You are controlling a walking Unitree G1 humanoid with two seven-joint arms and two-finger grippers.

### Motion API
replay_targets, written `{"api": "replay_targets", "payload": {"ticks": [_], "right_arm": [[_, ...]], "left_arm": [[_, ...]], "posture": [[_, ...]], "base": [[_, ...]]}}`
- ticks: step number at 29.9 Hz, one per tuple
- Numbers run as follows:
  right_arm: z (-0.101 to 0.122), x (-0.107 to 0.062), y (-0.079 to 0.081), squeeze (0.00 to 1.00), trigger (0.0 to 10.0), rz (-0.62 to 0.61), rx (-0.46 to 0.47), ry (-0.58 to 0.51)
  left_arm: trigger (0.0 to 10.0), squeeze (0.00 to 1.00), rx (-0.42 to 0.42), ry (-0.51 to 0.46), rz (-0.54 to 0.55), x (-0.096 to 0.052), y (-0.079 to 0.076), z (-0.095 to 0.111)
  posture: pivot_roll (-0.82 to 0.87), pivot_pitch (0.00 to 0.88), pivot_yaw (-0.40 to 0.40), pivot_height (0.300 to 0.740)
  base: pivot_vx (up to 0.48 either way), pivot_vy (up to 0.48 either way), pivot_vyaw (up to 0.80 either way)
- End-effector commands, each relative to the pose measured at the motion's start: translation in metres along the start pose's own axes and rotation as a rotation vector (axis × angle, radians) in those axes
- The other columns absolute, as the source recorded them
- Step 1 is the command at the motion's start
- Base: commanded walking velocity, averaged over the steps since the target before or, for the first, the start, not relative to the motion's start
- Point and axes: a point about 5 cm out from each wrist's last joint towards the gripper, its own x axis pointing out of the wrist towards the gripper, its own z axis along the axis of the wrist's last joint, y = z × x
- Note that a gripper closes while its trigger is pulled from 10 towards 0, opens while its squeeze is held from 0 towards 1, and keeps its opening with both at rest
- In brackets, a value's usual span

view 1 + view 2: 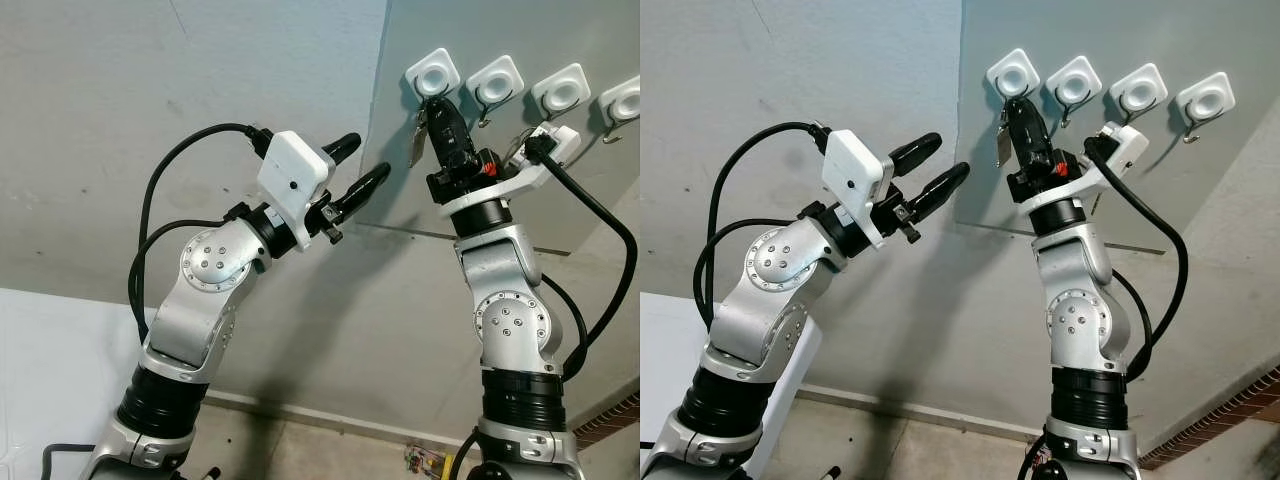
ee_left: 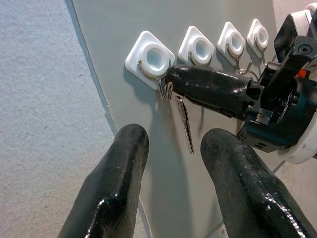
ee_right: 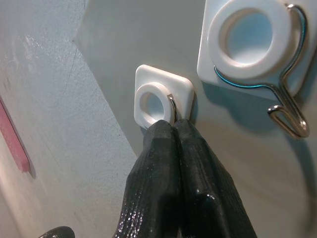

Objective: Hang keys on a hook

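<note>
Two black fingers of the left gripper fill the bottom of the left wrist view, spread wide and holding nothing; in the left eye view that gripper sits mid-frame, well short of the wall. Beyond it, upper right of centre, the right gripper reaches up with its fingers pressed together on the key ring, tips touching the leftmost hook. The keys dangle just below those fingertips, flat against the grey panel. Three more hooks run rightward along it
</note>
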Motion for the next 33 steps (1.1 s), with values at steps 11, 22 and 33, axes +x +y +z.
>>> {"api": "replay_targets", "payload": {"ticks": [11, 22, 33], "right_arm": [[0.000, -0.006, -0.004, 0.00, 10.0, -0.002, -0.022, 0.019], [0.005, -0.014, 0.003, 0.00, 10.0, 0.047, -0.013, -0.003], [0.008, -0.003, 0.013, 0.00, 10.0, 0.102, 0.007, -0.031]], "left_arm": [[10.0, 0.00, 0.012, 0.001, 0.019, -0.002, 0.002, 0.003], [10.0, 0.00, 0.010, 0.000, 0.016, -0.001, 0.002, 0.004], [10.0, 0.00, 0.012, -0.002, 0.018, 0.000, 0.002, 0.004]], "posture": [[-0.07, 0.009, -0.016, 0.740], [-0.07, 0.006, -0.010, 0.740], [-0.07, 0.004, -0.015, 0.740]], "base": [[0.000, 0.000, 0.00], [0.000, 0.000, 0.00], [0.000, 0.000, 0.00]]}}
